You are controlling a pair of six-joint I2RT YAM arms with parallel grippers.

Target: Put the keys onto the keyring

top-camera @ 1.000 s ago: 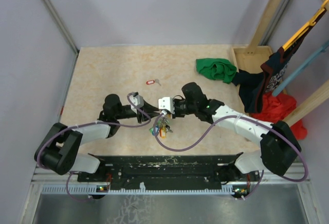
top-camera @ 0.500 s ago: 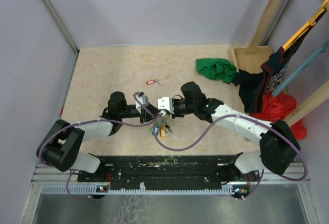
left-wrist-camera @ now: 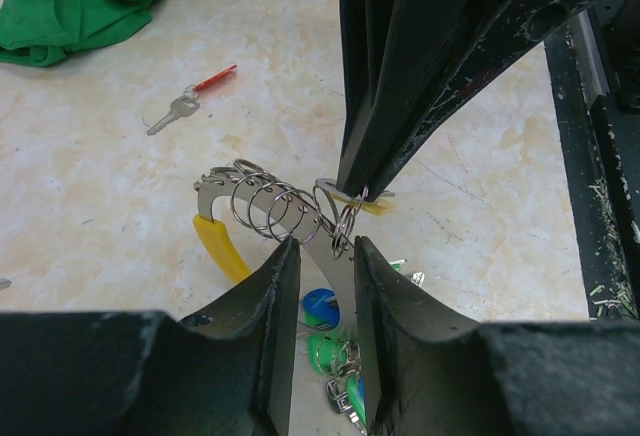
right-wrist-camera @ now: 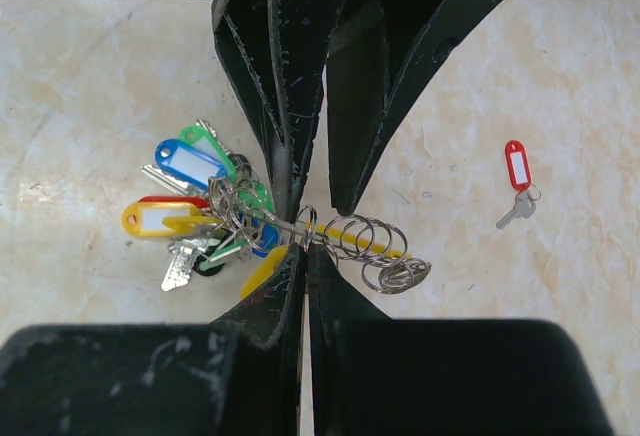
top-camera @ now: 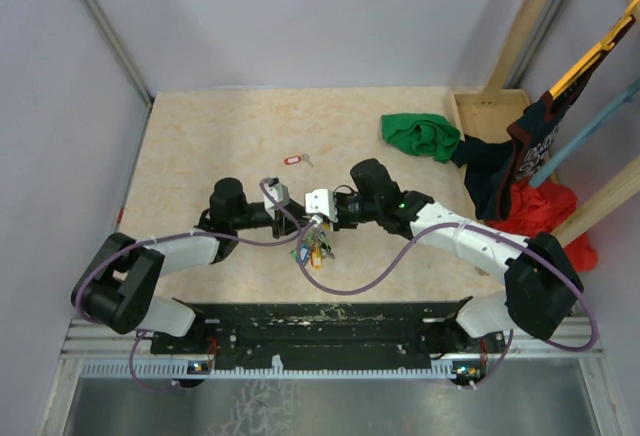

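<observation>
Above the table (top-camera: 200,136), right pincer (right-wrist-camera: 306,251) clenched at the keyring (left-wrist-camera: 215,191); left pincer (left-wrist-camera: 322,256) straddles it, grip unclear. Seemingly threading; next needs fine alignment.

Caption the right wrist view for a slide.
Right gripper shut on the keyring, left gripper facing it tip to tip; red-tagged key lies apart on the table.

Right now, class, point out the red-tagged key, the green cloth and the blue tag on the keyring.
red-tagged key (right-wrist-camera: 515,166), right wrist view, on its red tag.
green cloth (top-camera: 420,136), top external view, middle of the heap.
blue tag (right-wrist-camera: 190,164), right wrist view, on its white label.
</observation>
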